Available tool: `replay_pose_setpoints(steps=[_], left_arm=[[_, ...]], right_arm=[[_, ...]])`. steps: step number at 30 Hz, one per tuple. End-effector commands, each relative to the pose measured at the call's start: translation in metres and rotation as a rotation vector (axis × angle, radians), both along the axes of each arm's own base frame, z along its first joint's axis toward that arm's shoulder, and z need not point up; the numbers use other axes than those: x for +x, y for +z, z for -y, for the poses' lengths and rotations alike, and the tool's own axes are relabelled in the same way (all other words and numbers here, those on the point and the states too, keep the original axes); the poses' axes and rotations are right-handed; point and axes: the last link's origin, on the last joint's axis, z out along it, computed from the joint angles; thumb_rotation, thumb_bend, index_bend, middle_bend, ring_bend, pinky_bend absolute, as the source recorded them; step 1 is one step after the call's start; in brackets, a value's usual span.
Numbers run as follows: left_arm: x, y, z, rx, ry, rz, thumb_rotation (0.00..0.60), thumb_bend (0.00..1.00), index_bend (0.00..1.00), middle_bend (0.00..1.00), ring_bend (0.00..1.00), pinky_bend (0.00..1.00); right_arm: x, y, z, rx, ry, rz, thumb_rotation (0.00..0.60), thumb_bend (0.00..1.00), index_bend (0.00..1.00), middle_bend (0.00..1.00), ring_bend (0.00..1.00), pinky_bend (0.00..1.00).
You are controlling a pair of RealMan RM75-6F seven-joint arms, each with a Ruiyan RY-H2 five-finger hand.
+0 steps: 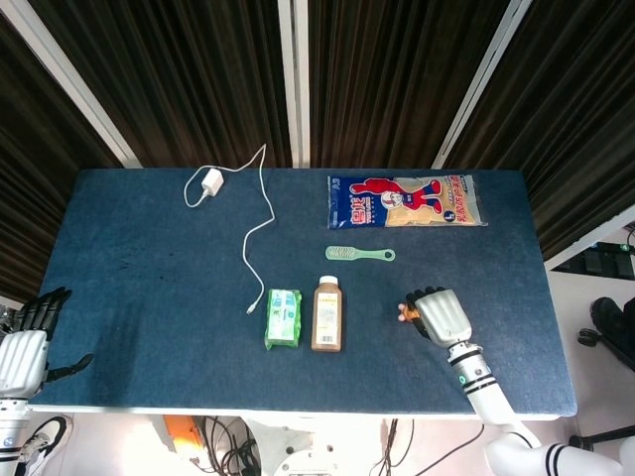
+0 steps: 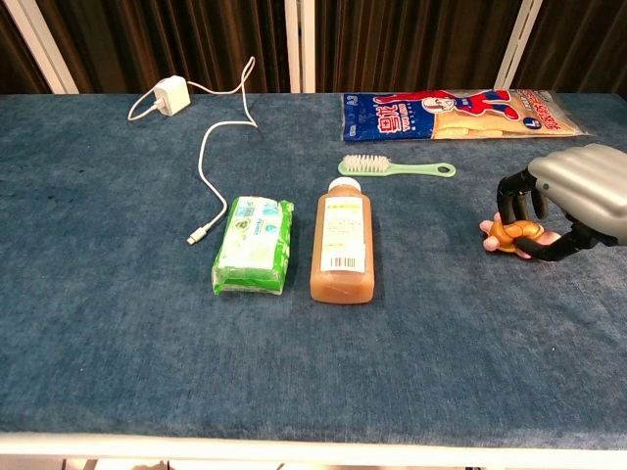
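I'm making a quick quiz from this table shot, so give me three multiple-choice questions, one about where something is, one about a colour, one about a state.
1. Where does the brown bottle lie?
A. Just right of the green wipes pack
B. On the printed snack bag
C. Beside the white charger

2. What colour is the brush handle?
A. Red
B. Pale green
C. Black

3. What is the right hand doing?
A. Lying flat and open on the table
B. Gripping the brush
C. Closing its fingers around the small orange toy turtle

Answers: 1 A, since bottle and pack lie side by side at mid-table. 2 B, as the chest view shows the mint handle. 3 C, because dark fingers curl over the toy.
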Motion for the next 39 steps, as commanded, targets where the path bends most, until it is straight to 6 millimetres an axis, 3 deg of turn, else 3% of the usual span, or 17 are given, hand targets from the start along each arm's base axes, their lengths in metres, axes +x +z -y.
replay_pose_setpoints(steps=[1, 6, 17, 24, 34, 39], left_arm=[[0.001, 0.000, 0.000, -0.002, -0.001, 0.000, 0.600, 0.13, 0.06, 0.02, 0.00, 0.04], [0.001, 0.000, 0.000, -0.001, 0.002, -0.002, 0.600, 0.13, 0.06, 0.02, 0.00, 0.04], [-0.001, -0.001, -0.001, -0.005, 0.008, -0.002, 0.600, 0.13, 0.06, 0.02, 0.00, 0.04], [-0.003, -0.001, 0.000, -0.012, 0.015, 0.000, 0.600, 0.13, 0.06, 0.02, 0.00, 0.04], [-0.004, 0.000, -0.001, -0.006, 0.010, 0.010, 0.600, 0.11, 0.06, 0.02, 0.00, 0.04], [-0.004, 0.000, 0.000, -0.004, 0.007, 0.011, 0.600, 0.11, 0.06, 0.02, 0.00, 0.04]], right_arm=[[0.003, 0.016, 0.001, -0.021, -0.007, 0.028, 0.600, 0.12, 0.32, 0.35, 0.30, 0.43], [0.000, 0.020, -0.002, -0.013, -0.020, 0.010, 0.600, 0.12, 0.31, 0.36, 0.30, 0.43], [-0.005, 0.005, -0.003, 0.032, -0.045, -0.018, 0.600, 0.14, 0.40, 0.40, 0.37, 0.45], [-0.003, -0.009, 0.001, 0.034, -0.024, -0.032, 0.600, 0.22, 0.57, 0.49, 0.47, 0.50], [-0.003, -0.022, 0.004, -0.027, -0.001, -0.052, 0.600, 0.37, 0.96, 0.78, 0.77, 0.81], [-0.005, -0.022, 0.004, -0.046, 0.006, -0.056, 0.600, 0.43, 1.00, 0.86, 0.84, 0.87]])
